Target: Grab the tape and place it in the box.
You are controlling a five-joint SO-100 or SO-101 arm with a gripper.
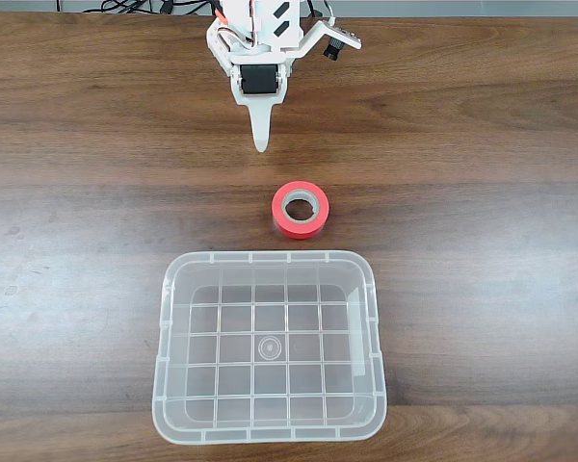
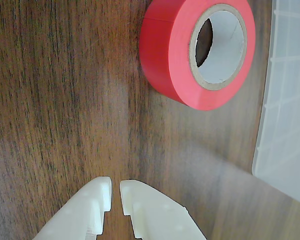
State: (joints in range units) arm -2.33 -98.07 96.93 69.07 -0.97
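Wrist view shows our pincer (image 2: 115,195) nearly pressed together, gripping nothing, short of the tape (image 2: 182,55); we judge nothing done yet; the tape lies flat on the table (image 1: 482,144) just beside the box (image 1: 170,318), ungrasped.

Wood-grain table (image 1: 482,144), clear plastic box (image 1: 164,337)

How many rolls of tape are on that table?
1. The red tape lies flat on the wooden table, just beyond the far rim of the clear box and in front of the robot's hand. Nothing in view looks able to hide another roll.
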